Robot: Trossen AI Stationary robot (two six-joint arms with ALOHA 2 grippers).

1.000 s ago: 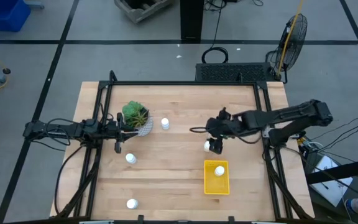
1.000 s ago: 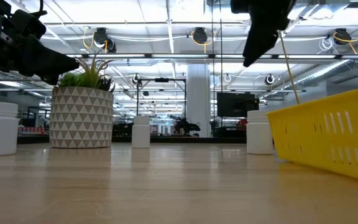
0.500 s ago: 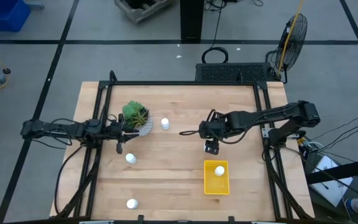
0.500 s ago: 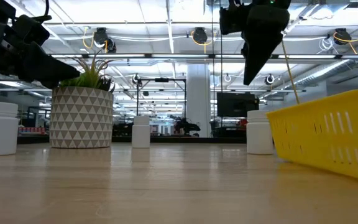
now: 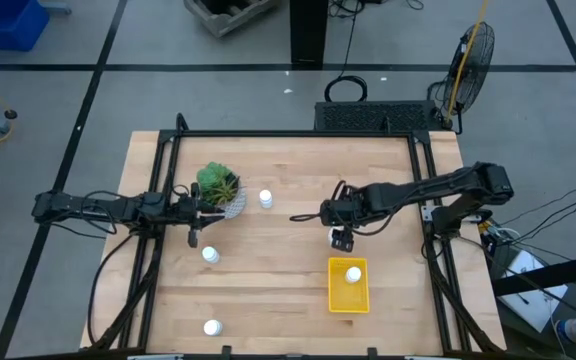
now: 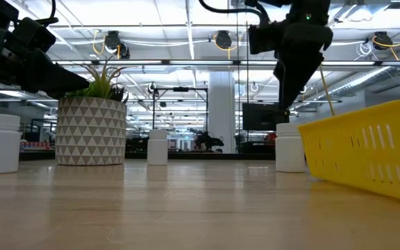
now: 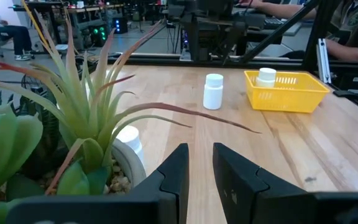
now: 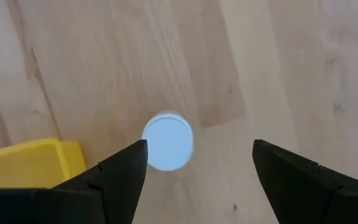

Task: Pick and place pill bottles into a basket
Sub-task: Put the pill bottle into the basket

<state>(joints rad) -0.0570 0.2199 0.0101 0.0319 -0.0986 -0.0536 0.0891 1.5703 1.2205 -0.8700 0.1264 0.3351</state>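
Observation:
My right gripper (image 5: pixel 340 237) hangs open over a white pill bottle (image 8: pixel 168 142) that stands on the table just beyond the far end of the yellow tray (image 5: pixel 348 296). Its fingers stand either side of the bottle's cap, above it and not touching; the low view shows its tip (image 6: pixel 284 101) over the bottle (image 6: pixel 290 147). One bottle (image 5: pixel 353 273) stands in the tray. Three more bottles stand on the table (image 5: pixel 265 199), (image 5: pixel 210 254), (image 5: pixel 212 327). My left gripper (image 5: pixel 206 207) waits beside the potted plant (image 5: pixel 218 187), empty, with only a narrow gap between its fingers.
The white-potted plant (image 7: pixel 55 143) stands right next to my left gripper's fingers. The tray's corner (image 8: pixel 36 162) lies close to the bottle under my right gripper. Black frame rails run along the table's left and right sides (image 5: pixel 428 190).
My right gripper has gone down toward the bottle by the tray and a little toward the table's near edge, and it has turned somewhat. The bottles and the tray have stayed where they were.

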